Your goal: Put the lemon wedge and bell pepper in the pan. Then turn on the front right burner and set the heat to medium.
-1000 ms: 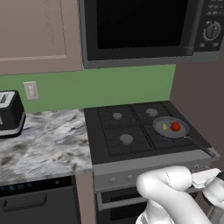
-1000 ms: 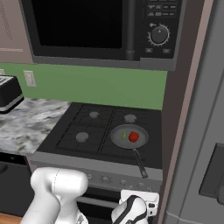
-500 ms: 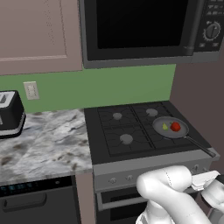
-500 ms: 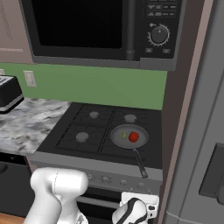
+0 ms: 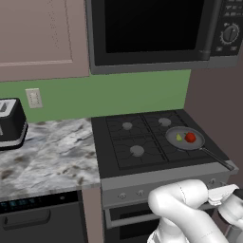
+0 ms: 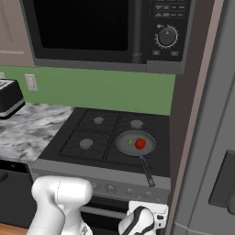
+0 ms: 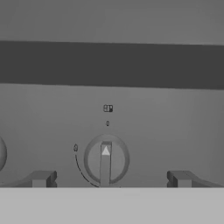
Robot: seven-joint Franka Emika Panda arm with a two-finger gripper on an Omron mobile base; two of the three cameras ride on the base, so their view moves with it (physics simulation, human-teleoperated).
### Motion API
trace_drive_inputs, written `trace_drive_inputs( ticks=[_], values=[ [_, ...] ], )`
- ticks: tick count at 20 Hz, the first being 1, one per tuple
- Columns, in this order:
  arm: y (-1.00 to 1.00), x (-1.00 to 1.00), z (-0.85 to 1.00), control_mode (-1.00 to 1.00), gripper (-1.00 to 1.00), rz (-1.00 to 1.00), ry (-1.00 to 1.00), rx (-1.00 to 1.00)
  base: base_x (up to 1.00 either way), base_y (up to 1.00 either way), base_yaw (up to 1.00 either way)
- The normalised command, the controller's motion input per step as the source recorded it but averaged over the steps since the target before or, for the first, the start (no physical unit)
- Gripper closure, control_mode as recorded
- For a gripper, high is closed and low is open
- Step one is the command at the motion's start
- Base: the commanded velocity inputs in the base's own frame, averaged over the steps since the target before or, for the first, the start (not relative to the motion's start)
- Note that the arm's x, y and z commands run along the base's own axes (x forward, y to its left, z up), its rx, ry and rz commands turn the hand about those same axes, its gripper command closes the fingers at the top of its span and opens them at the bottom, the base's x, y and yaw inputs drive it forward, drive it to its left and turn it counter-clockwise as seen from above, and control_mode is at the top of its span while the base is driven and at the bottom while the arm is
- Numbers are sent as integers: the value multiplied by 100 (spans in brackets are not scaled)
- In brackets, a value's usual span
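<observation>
Grey pan [image 6: 134, 143]: holding bell pepper [image 6: 140, 143], lemon wedge [image 6: 130, 141].
Gripper [image 7: 107, 178]: spreading released, facing stove knob [image 7: 106, 159].

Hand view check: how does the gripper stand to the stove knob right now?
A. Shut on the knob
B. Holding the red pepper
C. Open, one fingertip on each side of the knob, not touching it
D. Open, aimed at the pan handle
C. The gripper is open: its two fingertips flank the round knob with bare panel between them and it, and the knob's pointer stands straight up.
</observation>
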Motion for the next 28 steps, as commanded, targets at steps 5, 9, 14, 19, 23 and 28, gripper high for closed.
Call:
trace_drive_inputs(
  ticks=[5, 9, 14, 19, 23, 28],
  values=[
    [0, 0, 0, -100, -100, 0, 0, 0, 0, 0, 0],
    [0, 0, 0, -100, -100, 0, 0, 0, 0, 0, 0],
    [0, 0, 3, -100, -100, 0, 0, 0, 0, 0, 0],
    [0, -1, 2, -100, -100, 1, 0, 0, 0, 0, 0],
    [0, 0, 0, -100, -100, 1, 0, 0, 0, 0, 0],
    [0, -3, 4, -100, -100, 2, -1, 0, 0, 0, 0]
  ],
)
